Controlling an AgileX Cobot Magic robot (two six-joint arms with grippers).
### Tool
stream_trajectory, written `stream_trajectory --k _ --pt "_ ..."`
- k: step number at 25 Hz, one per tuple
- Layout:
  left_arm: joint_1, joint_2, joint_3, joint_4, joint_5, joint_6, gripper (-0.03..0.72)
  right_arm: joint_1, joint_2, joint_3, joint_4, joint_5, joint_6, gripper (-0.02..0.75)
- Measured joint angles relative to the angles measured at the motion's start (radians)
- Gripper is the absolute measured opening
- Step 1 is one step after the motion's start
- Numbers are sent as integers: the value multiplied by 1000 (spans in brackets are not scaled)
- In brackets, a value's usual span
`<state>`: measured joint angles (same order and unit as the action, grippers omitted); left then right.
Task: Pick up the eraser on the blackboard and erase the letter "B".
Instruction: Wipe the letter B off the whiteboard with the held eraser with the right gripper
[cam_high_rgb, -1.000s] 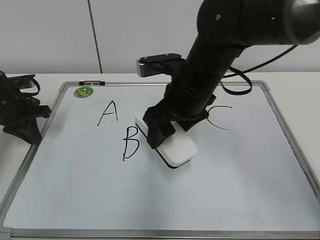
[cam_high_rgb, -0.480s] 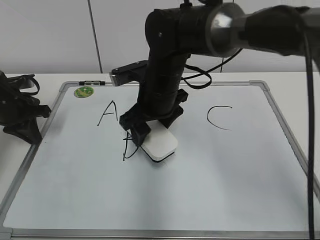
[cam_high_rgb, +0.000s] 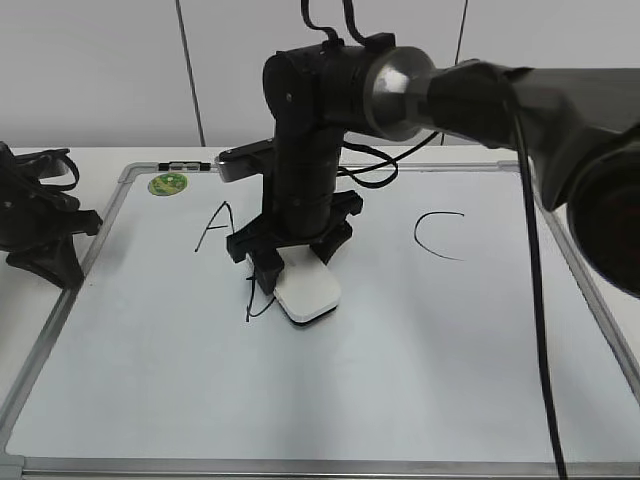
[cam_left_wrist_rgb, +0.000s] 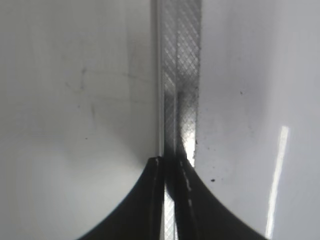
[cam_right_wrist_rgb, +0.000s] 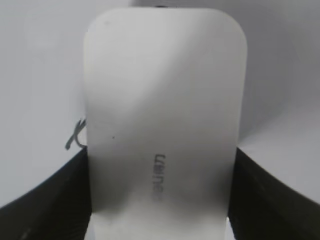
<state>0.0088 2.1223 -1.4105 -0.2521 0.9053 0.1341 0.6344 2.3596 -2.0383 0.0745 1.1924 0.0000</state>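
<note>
- White rounded-rectangle eraser (cam_high_rgb: 308, 290): clamped between right fingers (cam_high_rgb: 262, 262), flat on white metal-framed blackboard (cam_high_rgb: 420, 380), covering black letter "B" (cam_high_rgb: 253, 303).
- Left fingers (cam_left_wrist_rgb: 172, 170): clenched, empty.

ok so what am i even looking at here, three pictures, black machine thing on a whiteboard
It is a robot with two arms. The wide picture looks from the front at a whiteboard lying flat, with A, C and a partly covered B written on it, plus a green sticker. The other two come from cameras on the wrists. The right gripper has its jaws clamped on a white eraser, pressed over the B. The left gripper, jaws shut and empty, sits at the board's metal frame.
</note>
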Motion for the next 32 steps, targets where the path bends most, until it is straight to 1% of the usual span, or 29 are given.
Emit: stream_trajectory --k 6,12,25,32 --pt "0 0 0 0 0 0 11 0 57 -62 -43 25 60 554" --pt "0 0 0 0 0 0 11 2 76 -85 -86 31 68 553" --pt "0 0 0 2 0 0 11 7 93 -117 -74 56 55 553" --pt "0 0 0 2 0 0 11 71 94 -119 -93 47 47 553"
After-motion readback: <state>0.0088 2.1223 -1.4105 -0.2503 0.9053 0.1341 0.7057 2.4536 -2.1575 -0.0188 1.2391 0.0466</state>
